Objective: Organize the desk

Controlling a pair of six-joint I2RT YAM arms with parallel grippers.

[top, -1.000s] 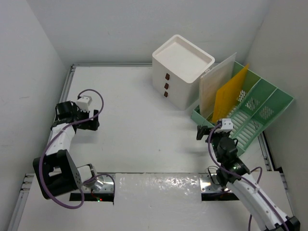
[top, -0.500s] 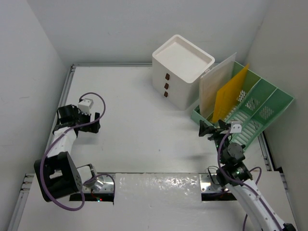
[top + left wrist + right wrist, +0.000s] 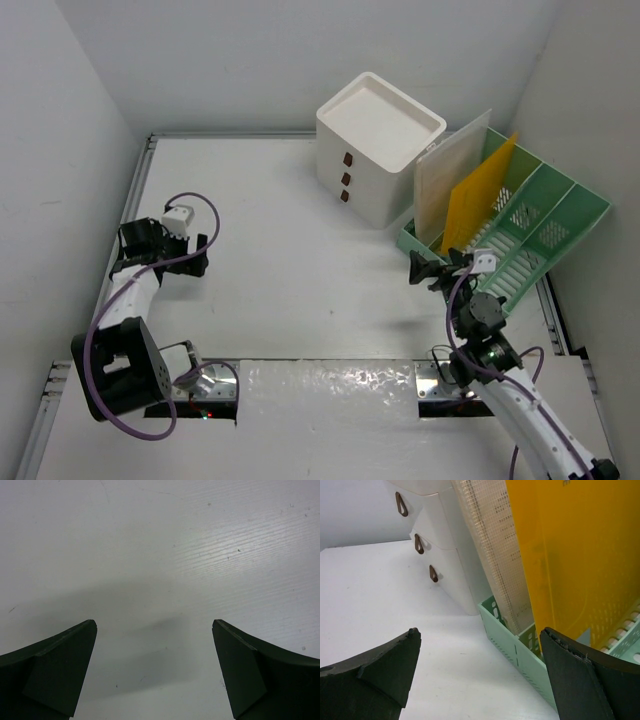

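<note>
Jaws wide and empty on both: left gripper [image 3: 154, 626] above desk [image 3: 280, 240], right gripper [image 3: 479, 630] facing green file rack [image 3: 512, 647]

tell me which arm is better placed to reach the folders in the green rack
Right: its open fingers face the yellow folder in the green rack; the left arm hangs over bare desk, far off.

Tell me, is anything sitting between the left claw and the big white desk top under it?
Nothing visible does. The left gripper, jaws open, faces a bare patch of the flat matte-white desk; only its shadow lies there. The white three-drawer box and the mint-green plastic file rack stand well off to the right.
</note>
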